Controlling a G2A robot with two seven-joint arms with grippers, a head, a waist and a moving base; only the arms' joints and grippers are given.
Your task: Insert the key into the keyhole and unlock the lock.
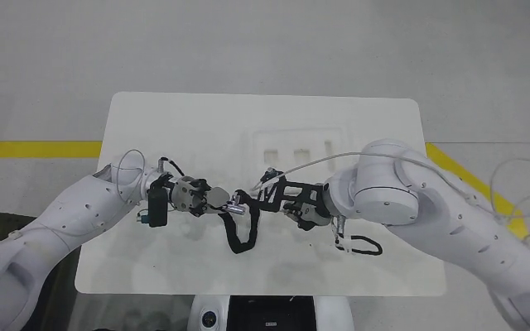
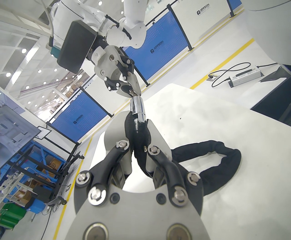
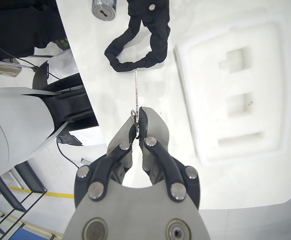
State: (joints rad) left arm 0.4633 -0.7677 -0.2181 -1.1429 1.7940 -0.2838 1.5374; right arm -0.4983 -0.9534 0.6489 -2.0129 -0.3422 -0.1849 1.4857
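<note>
left gripper (image 2: 137, 134) clamped on lock (image 2: 138, 109) chain | right gripper (image 3: 138, 113) pinching key (image 3: 136, 88) | key tip apart from keyhole (image 3: 103, 12)

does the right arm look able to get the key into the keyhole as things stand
Probably yes: the keyhole faces the key with open space between, though the key aims slightly to one side.

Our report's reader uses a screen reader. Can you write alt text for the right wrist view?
The right gripper, shut on a key, points its blade toward a black fabric-sleeved chain loop over the white table. Past the loop, the chrome lock cylinder shows its keyhole, empty; the key is not yet inserted.
</note>
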